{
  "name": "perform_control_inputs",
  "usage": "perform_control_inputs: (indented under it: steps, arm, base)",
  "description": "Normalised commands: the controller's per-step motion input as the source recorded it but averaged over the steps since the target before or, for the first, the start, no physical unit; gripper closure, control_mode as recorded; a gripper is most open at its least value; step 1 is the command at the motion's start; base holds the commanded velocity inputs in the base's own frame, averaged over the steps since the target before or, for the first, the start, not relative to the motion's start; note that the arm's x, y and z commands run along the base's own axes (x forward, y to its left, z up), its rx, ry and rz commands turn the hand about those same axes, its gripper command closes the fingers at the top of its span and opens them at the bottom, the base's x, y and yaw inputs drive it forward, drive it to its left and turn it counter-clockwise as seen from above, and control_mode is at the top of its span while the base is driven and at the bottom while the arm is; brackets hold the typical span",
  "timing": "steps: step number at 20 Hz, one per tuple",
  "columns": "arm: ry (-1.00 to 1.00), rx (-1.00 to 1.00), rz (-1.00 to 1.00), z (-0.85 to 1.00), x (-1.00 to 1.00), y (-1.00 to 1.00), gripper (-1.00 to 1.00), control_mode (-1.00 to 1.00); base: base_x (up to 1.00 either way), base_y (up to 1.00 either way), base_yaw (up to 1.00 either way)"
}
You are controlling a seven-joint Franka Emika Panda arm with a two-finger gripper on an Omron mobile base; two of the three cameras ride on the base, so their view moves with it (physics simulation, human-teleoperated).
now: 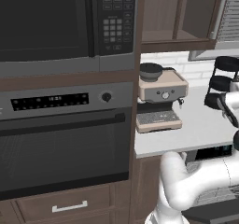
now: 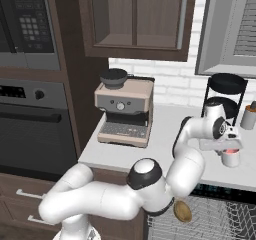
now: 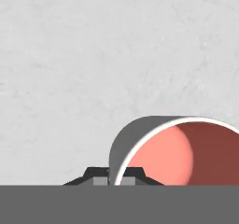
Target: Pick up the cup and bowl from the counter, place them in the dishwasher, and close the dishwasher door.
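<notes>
Arm folded at the elbow, hand pointing down over the cup (image 2: 230,157) and the table (image 2: 165,129), right of the coffee machine (image 2: 124,111). Fingers (image 3: 99,175) pinched narrow on the cup's rim. Fingertips mostly hidden below the cup wall. Bowl (image 2: 183,211) sits in the dishwasher (image 2: 210,219) rack, half behind the arm.

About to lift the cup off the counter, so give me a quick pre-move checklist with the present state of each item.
1. Claw shut on cup rim: ok, a finger on each side of the wall.
2. Cup upright: ok.
3. Cup off the counter: cannot tell.
4. Dishwasher open, rack exposed: ok.
5. Bowl already in the rack: ok.
6. Stand close behind the cup: not ok, lift straight up.
</notes>
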Motion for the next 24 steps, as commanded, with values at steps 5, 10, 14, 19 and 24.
perform_control_inputs:
  steps: [5,10,14,19,24]
  arm:
    - [0.0,0.07,-0.02,0.33,-0.91,0.06,1.0,-1.0]
    - [0.0,0.02,-0.01,0.43,-1.0,0.24,1.0,-1.0]
    - [0.0,0.03,0.0,0.14,-1.0,0.18,1.0,-1.0]
    - [-0.05,0.26,0.02,-0.02,-1.0,0.04,1.0,-1.0]
    - [-0.11,0.34,0.04,-0.38,-0.99,0.16,1.0,-1.0]
  base:
    - [0.0,0.0,0.0]
    - [0.0,0.0,0.0]
    - [0.0,0.0,0.0]
    - [0.0,0.0,0.0]
    - [0.0,0.0,0.0]
